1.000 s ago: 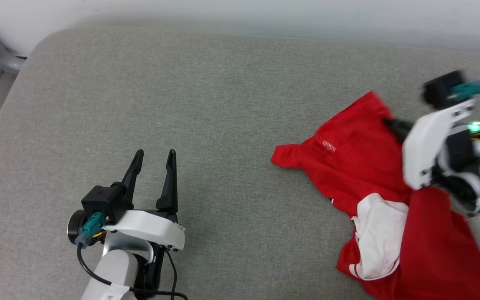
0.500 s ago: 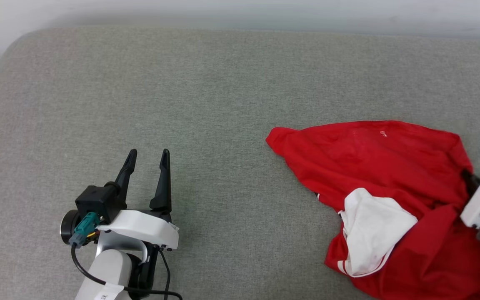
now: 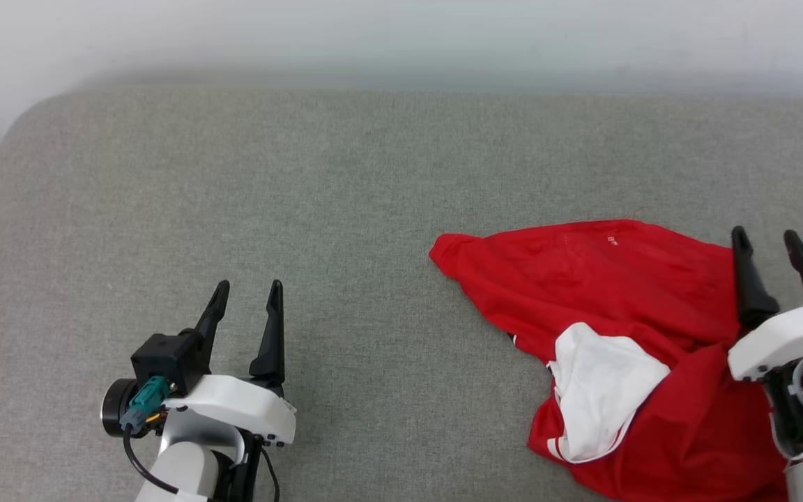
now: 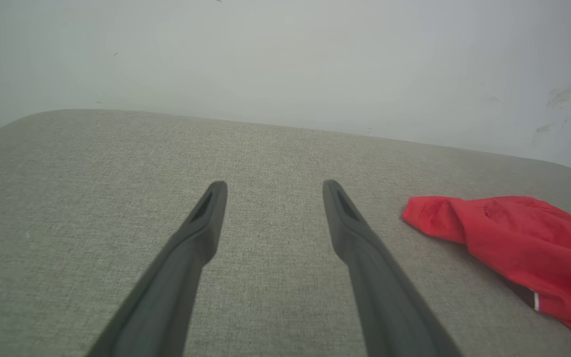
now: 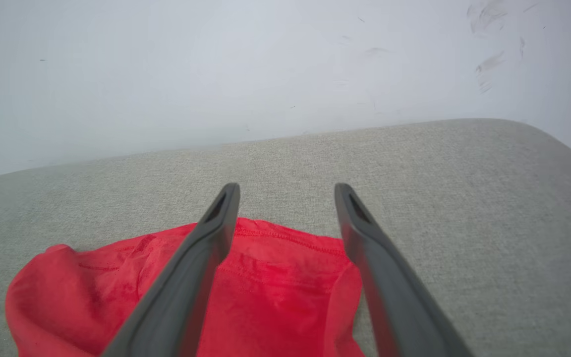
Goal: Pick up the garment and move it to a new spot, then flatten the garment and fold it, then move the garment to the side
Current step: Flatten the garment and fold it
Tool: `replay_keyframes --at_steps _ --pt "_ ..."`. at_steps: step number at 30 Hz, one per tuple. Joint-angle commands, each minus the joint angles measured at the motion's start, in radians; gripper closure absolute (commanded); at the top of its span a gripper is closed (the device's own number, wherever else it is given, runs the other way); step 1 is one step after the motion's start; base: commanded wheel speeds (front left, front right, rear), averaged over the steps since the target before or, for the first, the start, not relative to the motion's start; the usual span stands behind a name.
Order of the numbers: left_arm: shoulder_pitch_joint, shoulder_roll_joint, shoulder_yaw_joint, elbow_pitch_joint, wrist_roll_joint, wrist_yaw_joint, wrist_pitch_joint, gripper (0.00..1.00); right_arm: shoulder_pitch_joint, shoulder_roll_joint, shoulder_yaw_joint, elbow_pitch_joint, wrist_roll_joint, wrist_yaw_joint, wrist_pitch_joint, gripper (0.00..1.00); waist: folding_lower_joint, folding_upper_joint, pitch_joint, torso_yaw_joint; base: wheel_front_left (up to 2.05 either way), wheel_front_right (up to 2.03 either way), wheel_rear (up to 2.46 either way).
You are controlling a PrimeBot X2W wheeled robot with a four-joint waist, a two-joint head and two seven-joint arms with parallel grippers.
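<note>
You are facing a crumpled red-and-white fabric garment [image 3: 617, 279], likely limp; pinch its hem. Left gripper [image 3: 249, 286] and right gripper [image 3: 764, 236] are standing released.

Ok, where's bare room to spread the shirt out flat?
Bare grey cushion runs from the wall down to the left gripper and across to the left tip of the garment. Crowded at right, where the crumpled garment lies by the right gripper.

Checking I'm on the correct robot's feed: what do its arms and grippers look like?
The left gripper and right gripper each have two long, tapering black fingers on white housings. The left wrist carries a black camera block, a teal connector and a black cable.
</note>
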Motion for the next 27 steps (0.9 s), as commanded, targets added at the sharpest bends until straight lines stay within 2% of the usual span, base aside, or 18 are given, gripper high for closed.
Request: replay_keyframes --at_steps 1,7,14,17,27 --pt "0.008 0.004 -0.001 -0.002 -0.001 0.003 0.002 0.0 0.019 0.01 0.005 -0.014 -0.016 0.0 -0.015 0.0 0.0 0.0 -0.017 -0.005 0.0 0.0 0.0" --pt "0.039 0.011 -0.007 -0.01 -0.006 0.01 0.02 0.0 0.111 0.05 0.056 -0.14 -0.089 0.0 -0.079 0.0 0.0 0.0 -0.068 -0.015 0.0 0.0 0.0" --pt "0.063 0.023 -0.018 -0.023 0.0 0.021 0.048 0.0 0.26 0.097 0.09 -0.31 -0.135 0.0 -0.048 0.0 0.0 0.0 -0.115 -0.034 0.0 0.0 0.0" --pt "0.07 0.027 -0.035 -0.033 -0.006 0.007 0.078 0.0 0.328 0.112 0.1 -0.374 -0.135 0.0 -0.018 0.0 0.0 0.0 -0.136 -0.05 0.0 0.0 0.0" --pt "0.029 0.005 -0.178 -0.144 -0.082 -0.082 0.394 0.0 0.437 0.135 0.096 -0.509 -0.122 0.0 0.064 0.0 0.0 0.0 -0.132 -0.126 0.0 0.0 0.0"
